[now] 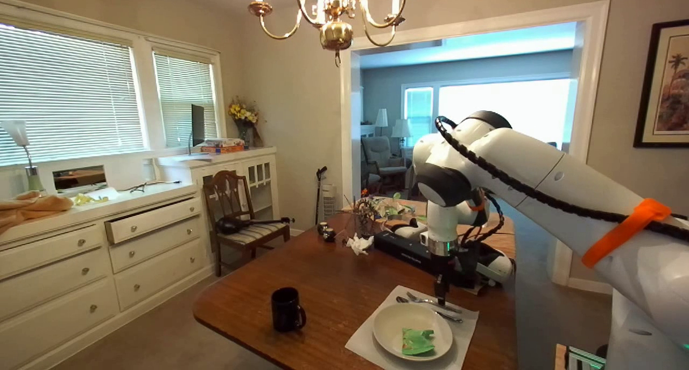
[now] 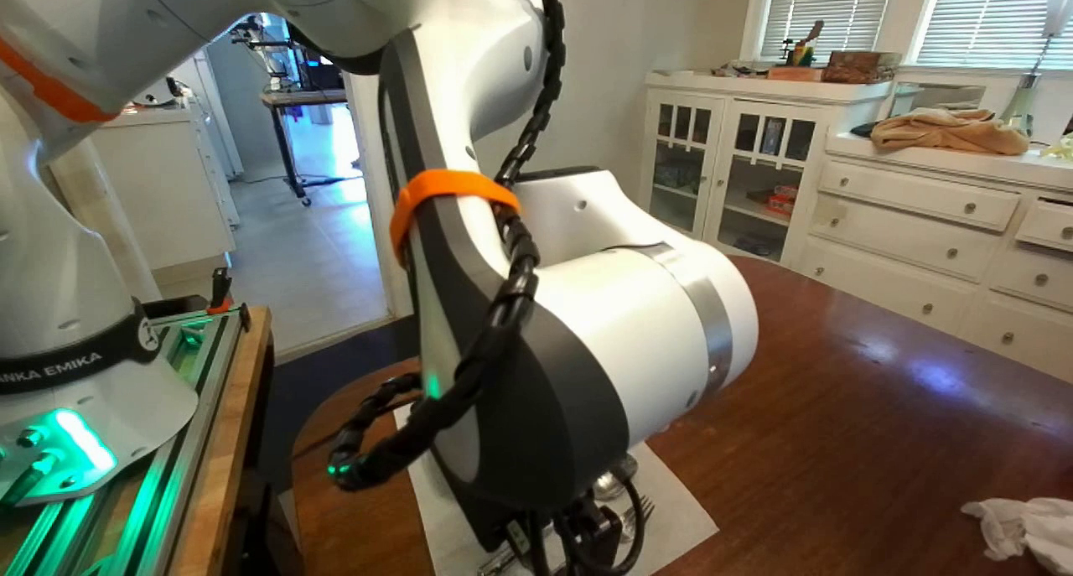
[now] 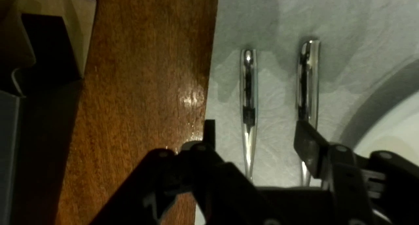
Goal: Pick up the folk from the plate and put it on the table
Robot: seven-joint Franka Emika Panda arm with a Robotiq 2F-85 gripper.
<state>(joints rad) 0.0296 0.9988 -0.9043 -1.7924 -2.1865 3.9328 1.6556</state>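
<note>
The fork lies on a white paper mat beside the plate, not on it. Its tines [image 1: 413, 297] show in an exterior view, and they also show in an exterior view [image 2: 644, 509] under the arm. Its silvery handle [image 3: 248, 87] runs between my fingers in the wrist view. My gripper [image 3: 256, 133] is open and empty, pointing down over the handles; it also shows in an exterior view [image 1: 441, 300]. One finger is left of the fork handle, and the other overlaps the spoon handle [image 3: 308, 77]. The white plate [image 1: 385, 327] holds a green folded piece [image 1: 417, 342]. The table [image 1: 323, 273] is dark brown wood.
The spoon lies between fork and plate on the paper mat [image 1: 468, 332]. A black mug [image 1: 287, 309] stands on the table. A long black box [image 1: 403, 251] and a crumpled white tissue [image 1: 359, 244] lie behind. A dark box [image 3: 42, 136] is at the left in the wrist view.
</note>
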